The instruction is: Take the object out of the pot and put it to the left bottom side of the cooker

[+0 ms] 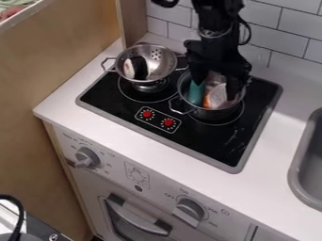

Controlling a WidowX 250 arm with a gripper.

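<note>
The black arm [217, 14] comes in from 1 o'clock, and its gripper [216, 90] hangs down over the dark metal pot [211, 113] on the 2 o'clock side of the stovetop [207, 141]. The jaws stand apart, one toward the pot's 10 o'clock, the other toward its 3 o'clock. The task's object is in this pot, though which piece is meant cannot be told. A teal item [196, 93] stands at the pot's 9 o'clock; an orange bit [207, 101] and a whitish piece [217, 96] lie nearer the middle

At 12 o'clock, a shade toward 11, a steel colander [165, 63] sits on the stovetop, its handles out to either side. A black-and-white item [136, 68] leans inside it, toward its 8 o'clock. Two red dials [157, 118] mark the stovetop's front part, near the centre of the view

The white surface [88, 106] runs around the stovetop, with a grey sink [295, 169] let into it at 4 o'clock. White tiles [283, 23] rise at 1 to 2 o'clock and a wooden panel [69, 61] at 10. Below, the oven front carries grey knobs at 8 o'clock [87, 157] and just before 6 [189, 212], with a handle [137, 218] toward 7
</note>
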